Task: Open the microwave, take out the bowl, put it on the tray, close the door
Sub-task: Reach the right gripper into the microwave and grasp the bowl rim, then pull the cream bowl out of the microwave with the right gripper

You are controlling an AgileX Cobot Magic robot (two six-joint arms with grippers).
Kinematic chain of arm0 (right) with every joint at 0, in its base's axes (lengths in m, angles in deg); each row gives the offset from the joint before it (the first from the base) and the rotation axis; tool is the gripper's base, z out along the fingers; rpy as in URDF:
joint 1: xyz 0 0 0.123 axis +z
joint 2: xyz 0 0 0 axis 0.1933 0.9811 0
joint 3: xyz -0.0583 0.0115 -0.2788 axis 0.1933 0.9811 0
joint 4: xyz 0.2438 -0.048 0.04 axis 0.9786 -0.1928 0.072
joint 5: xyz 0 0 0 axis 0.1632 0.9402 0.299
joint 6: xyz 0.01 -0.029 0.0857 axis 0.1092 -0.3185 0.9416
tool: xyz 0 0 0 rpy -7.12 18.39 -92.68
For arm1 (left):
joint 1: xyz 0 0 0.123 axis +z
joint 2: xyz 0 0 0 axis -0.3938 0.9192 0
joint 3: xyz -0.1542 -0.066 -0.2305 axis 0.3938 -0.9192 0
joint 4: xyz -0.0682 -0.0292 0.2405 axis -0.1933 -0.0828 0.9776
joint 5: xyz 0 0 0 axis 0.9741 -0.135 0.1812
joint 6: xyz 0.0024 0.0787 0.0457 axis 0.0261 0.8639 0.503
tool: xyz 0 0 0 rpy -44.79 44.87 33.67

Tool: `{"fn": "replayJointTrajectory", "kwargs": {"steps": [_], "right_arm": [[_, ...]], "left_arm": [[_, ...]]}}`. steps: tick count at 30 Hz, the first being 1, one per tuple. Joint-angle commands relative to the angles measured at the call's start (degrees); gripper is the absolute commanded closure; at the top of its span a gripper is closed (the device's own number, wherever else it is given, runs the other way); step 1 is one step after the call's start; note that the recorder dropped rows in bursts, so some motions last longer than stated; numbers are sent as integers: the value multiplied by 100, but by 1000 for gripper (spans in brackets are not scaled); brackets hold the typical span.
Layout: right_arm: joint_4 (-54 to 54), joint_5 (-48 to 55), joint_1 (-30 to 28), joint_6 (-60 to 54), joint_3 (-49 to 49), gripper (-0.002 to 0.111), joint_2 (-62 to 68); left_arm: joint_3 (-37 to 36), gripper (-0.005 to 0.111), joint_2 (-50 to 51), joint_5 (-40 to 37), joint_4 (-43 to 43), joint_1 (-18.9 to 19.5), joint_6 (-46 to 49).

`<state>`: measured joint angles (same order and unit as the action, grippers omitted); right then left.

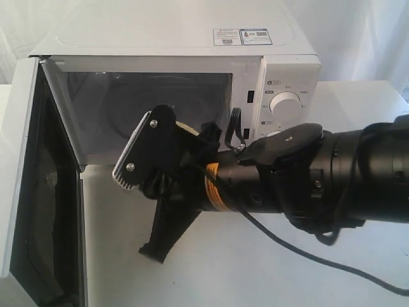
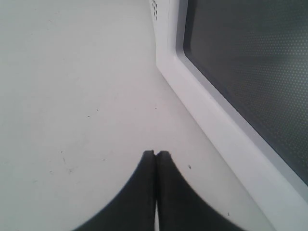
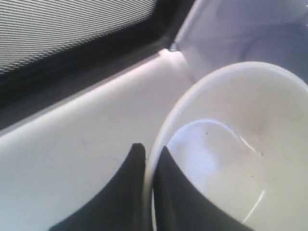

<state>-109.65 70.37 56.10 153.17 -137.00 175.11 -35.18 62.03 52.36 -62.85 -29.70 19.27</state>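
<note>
Right gripper point(image 3: 149, 153) pinches the bowl point(image 3: 240, 168) rim
Bowl, mouth up, is clear only in its wrist view; left gripper point(image 2: 156, 155) closed, empty; door point(image 1: 25, 185) at 9 o'clock

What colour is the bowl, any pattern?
The bowl is plain glossy cream-white, no pattern; the right wrist view shows it best.

One microwave point(image 1: 172, 38), one bowl point(image 3: 231, 159), perhaps two dials point(image 1: 285, 103).
</note>
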Motion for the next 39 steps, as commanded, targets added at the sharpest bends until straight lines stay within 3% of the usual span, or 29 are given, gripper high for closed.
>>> {"fn": "replayJointTrajectory", "kwargs": {"steps": [1, 16, 25, 29, 33, 37, 39], "right_arm": [[-775, -970, 17, 1524, 75, 108, -122], [-775, -428, -4, 2177, 642, 108, -266], [-775, -312, -4, 1945, 844, 108, -1171], [-775, -1158, -4, 1800, 869, 108, -1652], [-775, -1823, -4, 2430, 869, 108, -1832], [-775, -757, -4, 2921, 1031, 108, -1812], [-775, -876, -4, 3217, 1148, 108, -1762]], "left_arm": [[-23, 107, -28, -3, -49, 8, -12], [-23, 107, -28, -3, -49, 8, -12], [-23, 107, -28, -3, -49, 8, -12], [-23, 107, -28, -3, -49, 8, -12], [-23, 107, -28, -3, -49, 8, -12], [-23, 107, -28, -3, -49, 8, -12], [-23, 107, -28, -3, -49, 8, -12]]}}
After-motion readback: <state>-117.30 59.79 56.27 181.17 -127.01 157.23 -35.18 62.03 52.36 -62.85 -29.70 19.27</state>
